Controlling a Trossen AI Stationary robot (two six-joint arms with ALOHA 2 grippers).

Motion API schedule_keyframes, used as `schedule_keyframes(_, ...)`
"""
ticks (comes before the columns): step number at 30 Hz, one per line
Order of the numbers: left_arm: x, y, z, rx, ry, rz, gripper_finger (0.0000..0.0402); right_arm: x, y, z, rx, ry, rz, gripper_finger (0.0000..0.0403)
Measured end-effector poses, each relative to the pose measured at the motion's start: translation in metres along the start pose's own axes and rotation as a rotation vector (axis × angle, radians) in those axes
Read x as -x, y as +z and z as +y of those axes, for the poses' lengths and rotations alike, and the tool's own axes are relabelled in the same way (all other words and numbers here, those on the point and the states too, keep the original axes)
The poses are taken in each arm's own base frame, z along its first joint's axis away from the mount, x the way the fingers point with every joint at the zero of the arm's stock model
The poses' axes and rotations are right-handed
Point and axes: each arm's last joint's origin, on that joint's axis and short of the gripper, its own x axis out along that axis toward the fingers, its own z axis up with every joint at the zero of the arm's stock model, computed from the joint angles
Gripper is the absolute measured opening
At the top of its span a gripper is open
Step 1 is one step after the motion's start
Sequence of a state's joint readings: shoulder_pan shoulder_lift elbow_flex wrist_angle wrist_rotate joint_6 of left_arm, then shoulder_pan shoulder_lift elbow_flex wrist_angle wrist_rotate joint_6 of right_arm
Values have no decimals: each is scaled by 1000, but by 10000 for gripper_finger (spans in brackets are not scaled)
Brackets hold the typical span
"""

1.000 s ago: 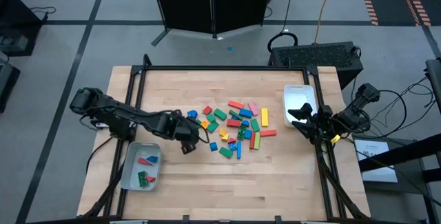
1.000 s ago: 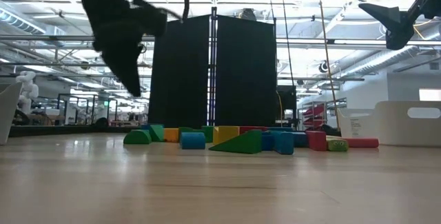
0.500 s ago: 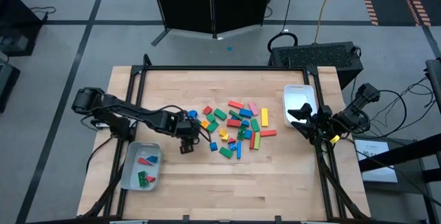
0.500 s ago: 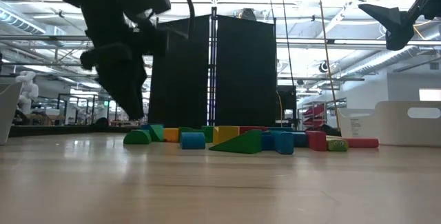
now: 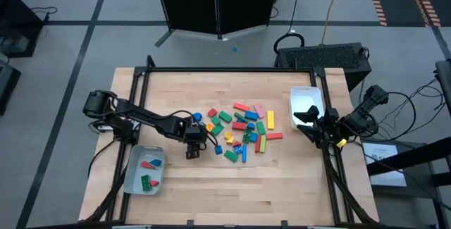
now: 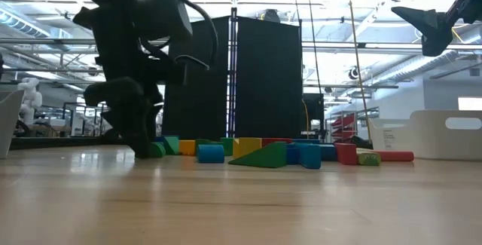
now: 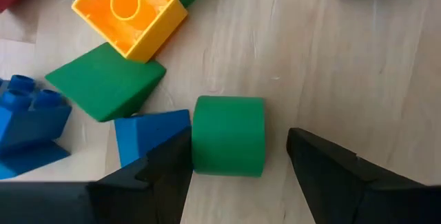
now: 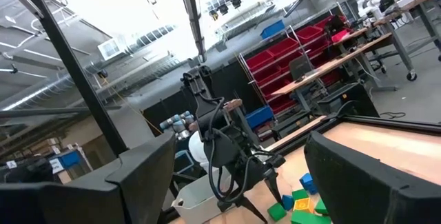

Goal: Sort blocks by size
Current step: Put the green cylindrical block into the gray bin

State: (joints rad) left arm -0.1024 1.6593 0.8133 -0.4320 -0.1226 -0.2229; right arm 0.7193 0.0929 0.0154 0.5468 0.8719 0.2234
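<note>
A wooden worktop [image 5: 176,187] seen from above carries a scatter of small toy blocks [image 5: 239,132] near its middle, in red, green, blue, yellow, orange and pink. They lie too close together for an exact count; roughly two dozen sit in the pile. Two pale trays are on the worktop. The left tray [image 5: 131,180], near the front left corner, holds about four blocks: red, blue and green. The right tray [image 5: 303,99], at the right edge, looks bare inside.

The left hand [image 5: 192,146] is down at the worktop on the left edge of the pile. In the left wrist view its two dark fingers [image 7: 162,172] stand wide, one on each side of a green block [image 7: 228,136] with a rounded face, which lies flat on the wood. One finger looks to be just touching it; the other is clear of it. Just beside that block lie a blue wedge [image 7: 148,134], a green wedge [image 7: 105,83], a hollow orange-yellow cube [image 7: 129,10] and a studded blue brick [image 7: 27,117].

The right hand [image 5: 304,127] hangs above the right edge, by the right tray, jaws wide and holding nothing.

In the low view a green wedge and a blue block stand at the front of the pile. No writing can be read.
</note>
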Motion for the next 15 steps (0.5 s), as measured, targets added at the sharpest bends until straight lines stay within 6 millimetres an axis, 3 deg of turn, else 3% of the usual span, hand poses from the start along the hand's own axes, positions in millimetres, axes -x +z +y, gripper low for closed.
schedule_keyframes(4, -4, 0, -1, 3, -2, 0, 208, 0, 0, 0, 0, 0, 0, 313)
schedule_keyframes(8, -3, 2, -1, 5, -8, -1, 124, 0, 0, 0, 3, -1, 3, 313)
schedule_keyframes(15, 7, 5, -3, 105, -22, 1, 117, 0, -1, 0, 5, -1, 4, 313)
